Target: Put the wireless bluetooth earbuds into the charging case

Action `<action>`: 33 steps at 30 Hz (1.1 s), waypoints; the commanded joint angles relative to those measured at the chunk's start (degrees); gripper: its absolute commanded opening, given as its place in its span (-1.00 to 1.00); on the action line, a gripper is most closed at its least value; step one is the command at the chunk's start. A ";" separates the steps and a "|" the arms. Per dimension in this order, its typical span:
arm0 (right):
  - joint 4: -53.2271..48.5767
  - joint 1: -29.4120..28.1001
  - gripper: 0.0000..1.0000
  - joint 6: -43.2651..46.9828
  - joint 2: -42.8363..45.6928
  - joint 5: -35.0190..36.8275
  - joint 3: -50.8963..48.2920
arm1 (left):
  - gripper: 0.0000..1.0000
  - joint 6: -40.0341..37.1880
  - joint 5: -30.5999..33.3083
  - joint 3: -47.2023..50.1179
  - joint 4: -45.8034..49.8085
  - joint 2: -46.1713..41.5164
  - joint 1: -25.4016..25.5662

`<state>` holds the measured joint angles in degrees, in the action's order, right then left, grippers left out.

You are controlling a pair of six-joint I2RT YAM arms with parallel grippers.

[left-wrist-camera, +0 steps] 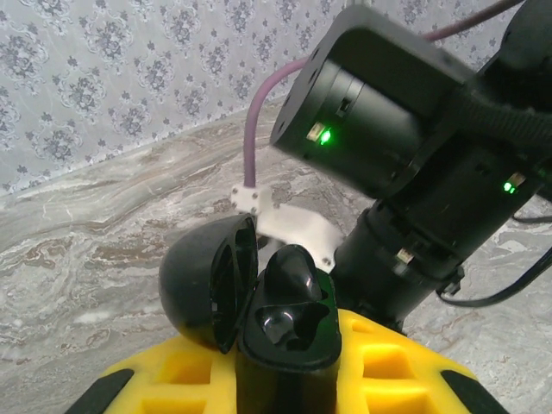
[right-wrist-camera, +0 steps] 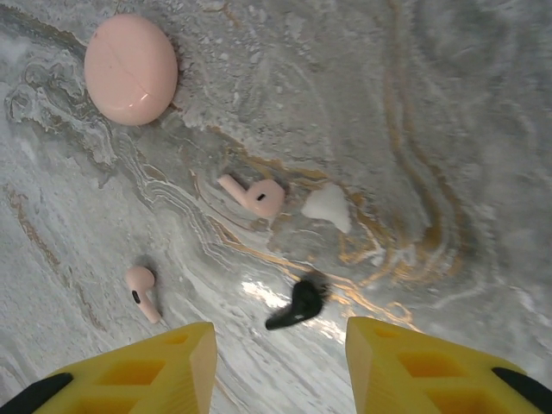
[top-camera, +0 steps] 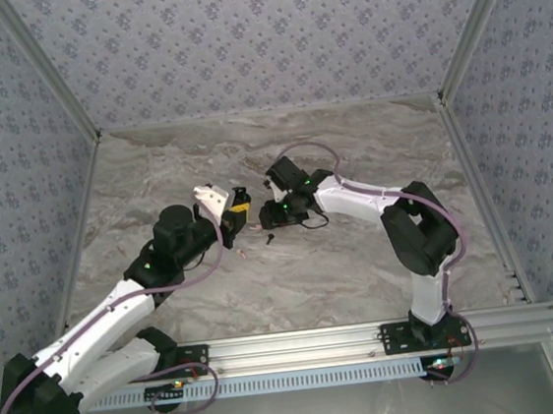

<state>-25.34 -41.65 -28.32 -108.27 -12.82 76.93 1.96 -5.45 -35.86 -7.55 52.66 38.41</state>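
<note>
At the centre of the table (right-wrist-camera: 431,103), both arms meet over the work area.

**Left gripper** (left-wrist-camera: 285,384): its yellow fingers are clamped on the black charging case (left-wrist-camera: 289,328). The case is held upright with its lid (left-wrist-camera: 207,285) swung open to the left. The cavities face up. Whether one of them is already filled cannot be told.

**Right gripper** (right-wrist-camera: 279,341): its jaws stand apart with nothing between them, pointed down at the table surface.

**Item in question:** the black earbud (right-wrist-camera: 297,304) lies on the table just beyond the right gripper's fingertips, roughly centred in the gap.
- Its long axis runs on a diagonal in the right wrist view. The stem points near and toward the left finger, and the bulbous head lies farther and to the right.
- It therefore sits oblique to the line on which the jaws close, neither square across that line nor along it.

**Other items:**
- One pink earbud (right-wrist-camera: 259,197) lies farther off, just beside a small white fragment (right-wrist-camera: 328,207).
- A second pink earbud (right-wrist-camera: 142,291) lies to the left, outside the left finger.
- A closed pink case (right-wrist-camera: 131,69) sits far left, well apart from the rest.

**Assessment:** the right arm is plainly the nearer one and the only free one. The next move appears to be a short descent onto the black earbud. Because the earbud lies oblique, the jaws are likely to catch head and stem unevenly and may rotate or flick it, so a small wrist turn would be prudent. The open case is held just to the left of the right gripper, so the carry would be brief.
</note>
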 commanded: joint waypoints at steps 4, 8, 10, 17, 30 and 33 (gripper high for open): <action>-6.38 -2.13 -0.18 -5.44 -4.54 4.21 5.34 | -0.77 -0.35 1.12 0.08 -0.18 -1.55 0.35; -8.34 -3.16 -0.20 -6.98 -6.21 6.19 6.86 | -0.77 -0.34 1.14 0.43 -0.44 -1.78 0.40; -8.85 -3.82 -0.21 -7.28 -6.85 7.29 7.44 | -0.77 -0.27 1.15 0.52 -0.53 -1.86 0.39; -12.35 -4.79 -0.23 -8.85 -8.78 9.11 9.35 | -0.77 -0.25 1.30 0.69 -0.75 -1.86 0.37; -13.81 -5.33 -0.25 -9.03 -11.83 10.39 10.79 | -0.77 -0.20 1.33 0.72 -1.06 -2.04 0.39; -13.96 -5.36 -0.28 -8.86 -12.35 10.73 11.04 | -0.77 -0.22 1.32 0.70 -1.11 -2.04 0.38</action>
<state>-37.21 -46.54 -36.27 -119.17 -3.53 86.48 1.96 -4.62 -35.40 -7.46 51.75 38.41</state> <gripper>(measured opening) 0.363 0.202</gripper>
